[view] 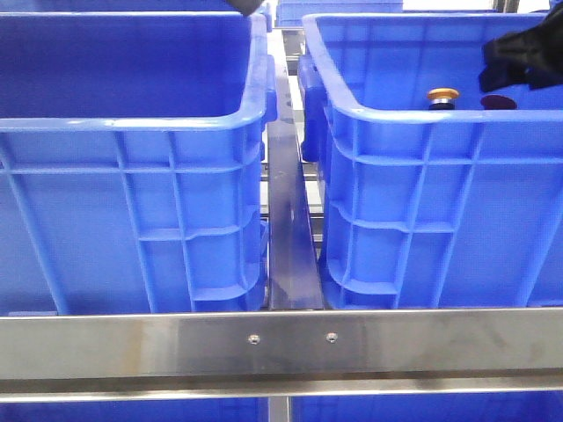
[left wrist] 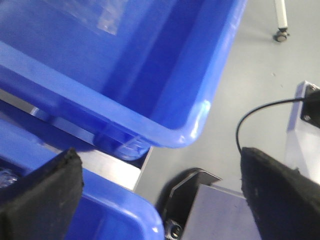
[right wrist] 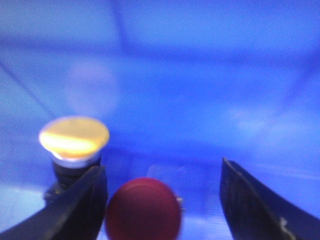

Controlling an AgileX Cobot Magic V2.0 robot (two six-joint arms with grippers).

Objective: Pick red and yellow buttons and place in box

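Observation:
Two bright-blue crates stand side by side, the left crate (view: pixel 132 114) and the right crate (view: pixel 422 123). A yellow button (view: pixel 442 94) and a red button (view: pixel 499 103) stand inside the right crate. My right gripper (view: pixel 521 54) hangs inside that crate just above them. In the right wrist view it (right wrist: pixel 161 167) is open. The red button (right wrist: pixel 143 209) sits between the fingers, close to one of them, and the yellow button (right wrist: pixel 74 136) stands just outside that finger. My left gripper (left wrist: pixel 160 152) is open and empty over a crate corner (left wrist: pixel 135 215).
A steel rail (view: pixel 281 345) crosses in front of both crates, and a steel bar (view: pixel 288 220) runs in the narrow gap between them. In the left wrist view a second crate's rim (left wrist: pixel 185 132), grey floor (left wrist: pixel 250 60) and a black cable (left wrist: pixel 250 117) show.

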